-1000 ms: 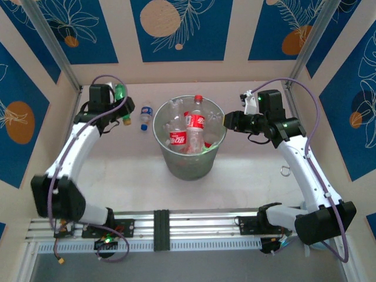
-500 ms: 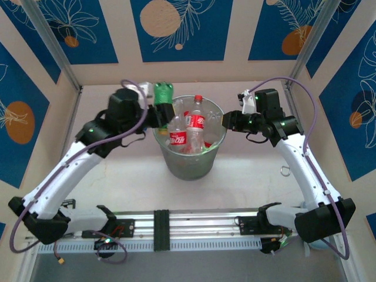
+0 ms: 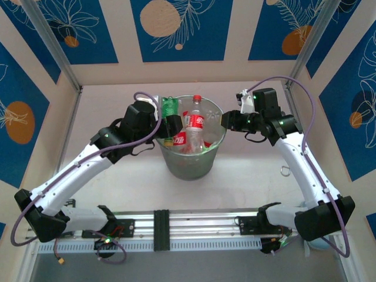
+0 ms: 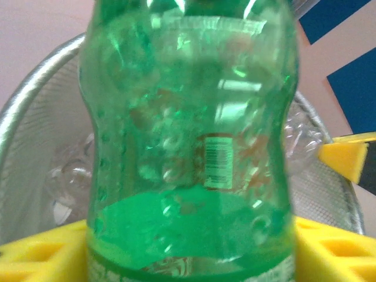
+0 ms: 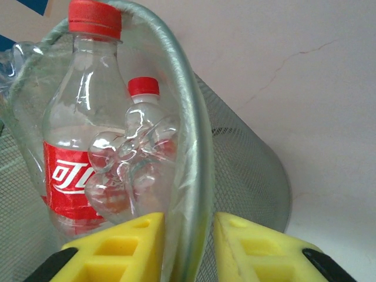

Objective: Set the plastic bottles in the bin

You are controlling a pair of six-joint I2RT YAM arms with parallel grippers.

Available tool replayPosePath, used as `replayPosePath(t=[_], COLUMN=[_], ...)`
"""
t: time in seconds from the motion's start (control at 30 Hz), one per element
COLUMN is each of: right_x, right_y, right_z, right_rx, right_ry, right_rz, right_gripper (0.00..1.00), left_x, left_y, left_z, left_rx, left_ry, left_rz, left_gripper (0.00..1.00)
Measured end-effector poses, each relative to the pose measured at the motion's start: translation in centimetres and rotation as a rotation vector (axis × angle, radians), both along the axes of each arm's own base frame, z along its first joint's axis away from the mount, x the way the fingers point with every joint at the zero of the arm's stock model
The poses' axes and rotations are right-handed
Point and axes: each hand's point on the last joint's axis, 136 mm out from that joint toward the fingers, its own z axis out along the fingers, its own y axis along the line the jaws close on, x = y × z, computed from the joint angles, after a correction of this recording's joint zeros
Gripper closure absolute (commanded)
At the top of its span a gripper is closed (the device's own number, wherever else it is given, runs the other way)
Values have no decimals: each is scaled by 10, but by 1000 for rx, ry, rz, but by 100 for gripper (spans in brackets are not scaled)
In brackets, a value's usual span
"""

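Green bottle [image 4: 188, 147] being released over bin [image 3: 188, 165].
Left claw [image 3: 170, 125] is letting go of the bottle above the left rim. Right claw [image 5: 187, 232] is clamped on the right rim. Red-labelled bottles [image 3: 195, 121] stand inside.

A pale beige tabletop [image 3: 247, 176] sits boxed in by cream walls [image 3: 236, 29] carrying blue panels [image 3: 200, 41] with white leaf outlines and orange discs (the light is soft and even); an aluminium rail [image 3: 194, 226] runs along the near edge
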Motion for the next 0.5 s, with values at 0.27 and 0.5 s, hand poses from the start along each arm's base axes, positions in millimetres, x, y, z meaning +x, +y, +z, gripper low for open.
replayPosePath(t=[0.27,0.5], right_x=[4,6], right_y=[2,3], right_z=[-3,-3], right_rx=[-3,-5], right_ry=[10,13], right_rz=[4,6], right_gripper=[71,71], left_x=[0,4], left_y=[10,26], left_z=[7,19], left_rx=[42,121], left_ry=[-55,-130], left_rz=[6,38], left_gripper=[7,28])
